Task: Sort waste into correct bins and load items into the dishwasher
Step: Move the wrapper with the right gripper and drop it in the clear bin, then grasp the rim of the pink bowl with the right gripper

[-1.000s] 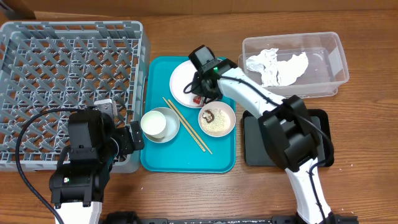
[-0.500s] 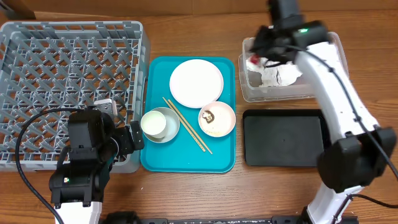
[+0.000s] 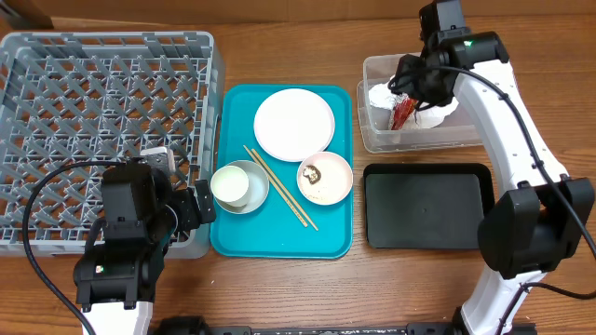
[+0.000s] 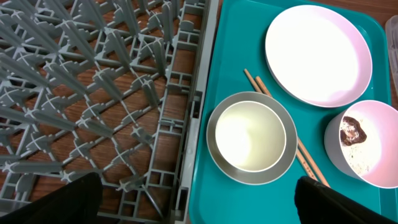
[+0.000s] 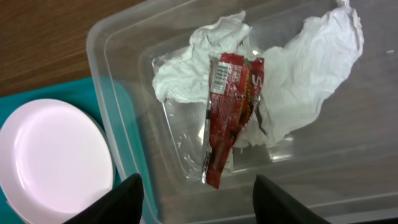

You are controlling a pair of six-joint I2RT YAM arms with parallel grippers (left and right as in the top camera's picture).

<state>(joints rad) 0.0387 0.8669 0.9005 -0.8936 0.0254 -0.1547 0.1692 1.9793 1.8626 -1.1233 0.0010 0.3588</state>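
The small red snack wrapper [image 5: 230, 106] is seen falling toward the crumpled white paper napkin [image 5: 311, 68] inside the clear plastic tub [image 5: 118, 81], below the right gripper [image 5: 199, 193], whose fingers are held apart and grip nothing. The left gripper [image 4: 199, 202] is likewise spread wide above the border of the grey dish rack [image 4: 93, 93] and the teal tray [image 4: 230, 37]. On that tray are set the white plate [image 4: 317, 53], the chopsticks [image 4: 256, 84], the pinkish-white bowl [image 4: 364, 155] and the grey metal bowl [image 4: 217, 165] with the small white cup [image 4: 249, 135] inside it.

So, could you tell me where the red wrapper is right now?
The wrapper is falling into the clear tub at the upper right of the overhead view, above the white napkin.
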